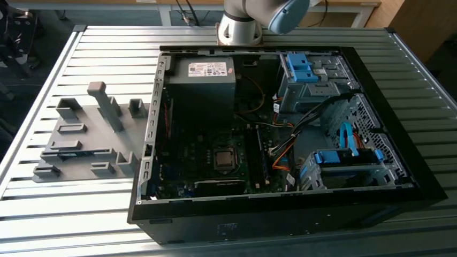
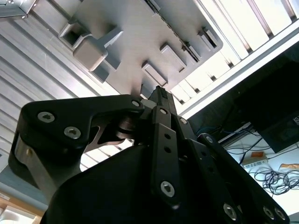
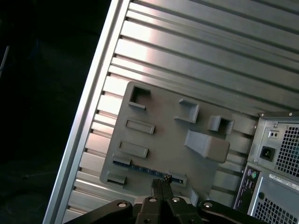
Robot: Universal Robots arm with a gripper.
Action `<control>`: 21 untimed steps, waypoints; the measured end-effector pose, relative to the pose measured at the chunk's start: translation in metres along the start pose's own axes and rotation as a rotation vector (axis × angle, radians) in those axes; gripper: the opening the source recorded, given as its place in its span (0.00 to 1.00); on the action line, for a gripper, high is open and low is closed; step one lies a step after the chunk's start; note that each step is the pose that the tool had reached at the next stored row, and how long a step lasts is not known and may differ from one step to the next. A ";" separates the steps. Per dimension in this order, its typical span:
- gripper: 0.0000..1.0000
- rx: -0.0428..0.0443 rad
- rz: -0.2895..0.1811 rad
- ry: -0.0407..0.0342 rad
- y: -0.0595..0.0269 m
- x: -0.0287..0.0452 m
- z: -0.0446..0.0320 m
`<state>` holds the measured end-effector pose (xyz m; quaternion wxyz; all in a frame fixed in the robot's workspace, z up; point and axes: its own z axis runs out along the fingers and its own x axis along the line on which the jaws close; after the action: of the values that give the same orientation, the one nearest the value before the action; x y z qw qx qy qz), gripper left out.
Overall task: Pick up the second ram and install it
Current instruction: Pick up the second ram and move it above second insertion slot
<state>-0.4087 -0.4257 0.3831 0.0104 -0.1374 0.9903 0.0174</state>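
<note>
One ribbed metal worktop [image 1: 78, 219] carries an open black computer case [image 1: 286, 219], which lies on its side with its circuit board, cables and blue drive latches exposed. Just beside the case, on the exterior view's left, sits a grey holder tray [image 1: 93, 144] with raised blocks and slots. The base of the robot arm [image 1: 239, 24] stands on the far side of the case. The second ram [image 3: 142, 168], a thin blue-green stick, lies in a slot along one border of the tray, outside the case. In the first wrist view the black pincer [image 3: 160, 179] hangs above the tray. Its fingers are pressed together with nothing between them, and the tips point near one end of the stick without touching it.
</note>
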 end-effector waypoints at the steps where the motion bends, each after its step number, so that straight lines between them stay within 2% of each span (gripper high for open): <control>1: 0.11 -0.0001 -0.003 0.0000 0.0000 0.0000 0.0000; 21: 0.11 -0.0012 -0.047 0.0015 -0.0001 0.0006 0.0000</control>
<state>-0.4092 -0.4260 0.3831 0.0100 -0.1608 0.9868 0.0176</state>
